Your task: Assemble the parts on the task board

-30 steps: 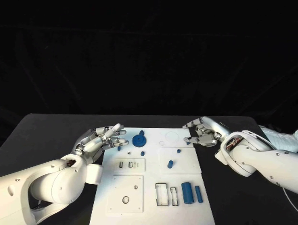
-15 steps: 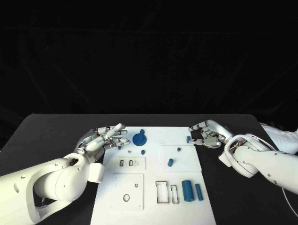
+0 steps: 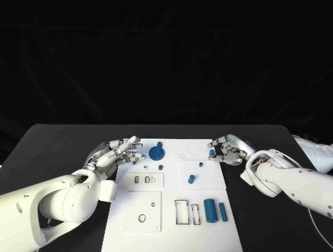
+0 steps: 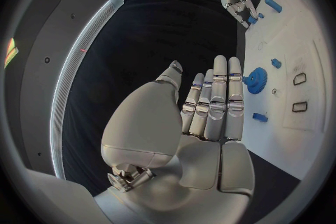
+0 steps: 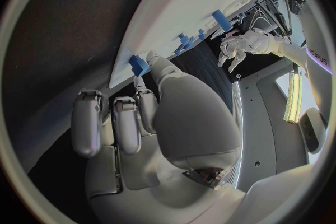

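Two hands flank the task board (image 3: 171,210) at frame centre. Right hand (image 3: 228,149), right of centre at the board's upper right corner, reaches around a small blue part (image 3: 212,153). Left hand (image 3: 113,153), left of centre, fingers apart, holds nothing, near the blue gear (image 3: 157,153). Judged step: reaching to grasp the small blue part. Next move is to close the right fingers on the blue part

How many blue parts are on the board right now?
9, possibly more hidden: gear, peg above it, four small pegs, two cylinders, one at right hand.
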You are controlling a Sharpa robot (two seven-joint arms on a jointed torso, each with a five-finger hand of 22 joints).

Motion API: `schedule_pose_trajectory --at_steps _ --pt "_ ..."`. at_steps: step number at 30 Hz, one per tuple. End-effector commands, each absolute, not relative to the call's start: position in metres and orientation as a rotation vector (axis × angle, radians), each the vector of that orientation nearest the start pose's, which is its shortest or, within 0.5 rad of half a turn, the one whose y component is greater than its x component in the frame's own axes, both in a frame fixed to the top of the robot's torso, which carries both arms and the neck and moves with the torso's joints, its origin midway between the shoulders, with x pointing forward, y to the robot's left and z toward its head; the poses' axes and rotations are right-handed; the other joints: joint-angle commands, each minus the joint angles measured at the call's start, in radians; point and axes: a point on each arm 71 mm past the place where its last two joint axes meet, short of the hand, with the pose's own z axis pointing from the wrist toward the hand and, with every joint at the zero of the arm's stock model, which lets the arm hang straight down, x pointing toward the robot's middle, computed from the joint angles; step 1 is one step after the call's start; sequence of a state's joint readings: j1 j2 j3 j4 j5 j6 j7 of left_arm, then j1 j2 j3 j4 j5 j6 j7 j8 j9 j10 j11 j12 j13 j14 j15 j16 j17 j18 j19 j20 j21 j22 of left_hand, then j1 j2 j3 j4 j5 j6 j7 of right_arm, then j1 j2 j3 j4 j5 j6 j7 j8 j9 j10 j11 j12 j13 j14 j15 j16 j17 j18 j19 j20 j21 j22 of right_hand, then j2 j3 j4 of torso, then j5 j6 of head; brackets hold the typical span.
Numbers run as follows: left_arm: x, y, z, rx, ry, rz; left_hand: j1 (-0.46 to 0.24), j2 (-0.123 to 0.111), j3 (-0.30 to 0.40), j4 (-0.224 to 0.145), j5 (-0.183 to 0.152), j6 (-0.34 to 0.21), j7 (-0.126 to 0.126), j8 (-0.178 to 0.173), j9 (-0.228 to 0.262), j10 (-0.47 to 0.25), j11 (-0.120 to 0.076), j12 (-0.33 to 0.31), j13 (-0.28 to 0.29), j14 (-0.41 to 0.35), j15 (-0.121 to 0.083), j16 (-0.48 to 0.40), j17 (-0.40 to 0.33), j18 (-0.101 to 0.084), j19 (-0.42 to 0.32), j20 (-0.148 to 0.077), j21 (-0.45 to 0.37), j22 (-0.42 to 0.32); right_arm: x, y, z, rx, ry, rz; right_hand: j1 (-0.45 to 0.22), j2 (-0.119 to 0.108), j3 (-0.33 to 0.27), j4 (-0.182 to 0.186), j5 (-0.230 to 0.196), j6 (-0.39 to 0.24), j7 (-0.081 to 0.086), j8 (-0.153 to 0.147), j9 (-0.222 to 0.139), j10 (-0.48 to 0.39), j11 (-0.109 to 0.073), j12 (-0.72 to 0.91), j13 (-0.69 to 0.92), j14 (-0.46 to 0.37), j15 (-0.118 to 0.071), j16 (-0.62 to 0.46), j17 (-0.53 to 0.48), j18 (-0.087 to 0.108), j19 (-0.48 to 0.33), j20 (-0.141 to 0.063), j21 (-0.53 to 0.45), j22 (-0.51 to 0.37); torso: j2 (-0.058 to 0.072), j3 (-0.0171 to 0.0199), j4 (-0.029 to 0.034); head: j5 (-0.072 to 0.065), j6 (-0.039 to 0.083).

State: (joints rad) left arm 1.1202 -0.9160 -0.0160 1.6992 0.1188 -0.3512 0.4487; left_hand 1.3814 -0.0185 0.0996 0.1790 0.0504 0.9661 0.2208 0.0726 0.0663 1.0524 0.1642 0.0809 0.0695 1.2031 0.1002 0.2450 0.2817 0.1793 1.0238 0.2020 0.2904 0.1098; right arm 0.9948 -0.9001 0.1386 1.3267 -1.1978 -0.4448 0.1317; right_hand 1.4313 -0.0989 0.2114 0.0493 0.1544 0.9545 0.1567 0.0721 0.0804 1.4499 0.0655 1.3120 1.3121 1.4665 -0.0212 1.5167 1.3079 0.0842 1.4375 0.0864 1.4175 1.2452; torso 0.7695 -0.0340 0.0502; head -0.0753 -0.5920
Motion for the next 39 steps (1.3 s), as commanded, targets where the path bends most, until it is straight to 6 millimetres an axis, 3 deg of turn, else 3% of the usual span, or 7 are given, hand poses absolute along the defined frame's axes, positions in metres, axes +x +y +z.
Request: schedule_pose_trajectory --at_steps 1,10,39 --pt "0.4456 0.1959 -0.1907 -1.284 1.389 -1.667 -0.002 0.0 -0.002 -0.004 0.001 -0.003 0.005 -0.006 0.0 -0.004 0.0 -0.004 0.0 -0.008 -0.001 -0.003 0.001 0.002 -0.004 0.005 -0.007 -0.001 0.4975 -0.2952 -0.2259 0.211 1.567 0.696 -0.002 0.013 0.001 -0.007 -0.004 0.014 -0.002 0.007 0.002 0.001 -0.003 0.0 0.082 0.085 0.007 0.006 0.173 -0.02 0.002 0.002 0.007 0.002 0.0 -0.0003 0.0003 0.0 -0.002" --pt "0.4454 0.1959 -0.1906 -1.284 1.39 -1.667 -0.001 0.001 -0.002 -0.005 0.001 -0.004 0.005 -0.006 0.0 -0.004 0.0 -0.005 0.0 -0.009 -0.001 -0.003 0.003 0.003 -0.004 0.005 -0.007 -0.002 0.4987 -0.2959 -0.2276 0.201 1.573 0.674 0.003 0.039 0.028 -0.023 -0.028 0.076 -0.018 0.03 0.012 0.007 -0.016 0.013 0.091 0.086 -0.003 0.008 0.177 -0.021 0.004 -0.006 0.01 0.008 -0.001 -0.0006 0.0001 0.0 -0.005" --pt "0.4455 0.1963 -0.1908 -1.285 1.391 -1.665 -0.001 0.001 -0.002 -0.005 0.001 -0.004 0.005 -0.006 0.0 -0.004 0.0 -0.005 0.0 -0.009 -0.001 -0.003 0.003 0.003 -0.004 0.005 -0.007 -0.002 0.4998 -0.2993 -0.2297 0.197 1.59 0.653 -0.016 0.033 0.028 -0.025 -0.037 0.082 -0.02 0.027 0.012 0.011 -0.019 0.018 0.095 0.087 -0.006 0.01 0.182 -0.022 0.005 -0.01 0.011 0.01 0.0 -0.0014 -0.0008 -0.002 -0.01"
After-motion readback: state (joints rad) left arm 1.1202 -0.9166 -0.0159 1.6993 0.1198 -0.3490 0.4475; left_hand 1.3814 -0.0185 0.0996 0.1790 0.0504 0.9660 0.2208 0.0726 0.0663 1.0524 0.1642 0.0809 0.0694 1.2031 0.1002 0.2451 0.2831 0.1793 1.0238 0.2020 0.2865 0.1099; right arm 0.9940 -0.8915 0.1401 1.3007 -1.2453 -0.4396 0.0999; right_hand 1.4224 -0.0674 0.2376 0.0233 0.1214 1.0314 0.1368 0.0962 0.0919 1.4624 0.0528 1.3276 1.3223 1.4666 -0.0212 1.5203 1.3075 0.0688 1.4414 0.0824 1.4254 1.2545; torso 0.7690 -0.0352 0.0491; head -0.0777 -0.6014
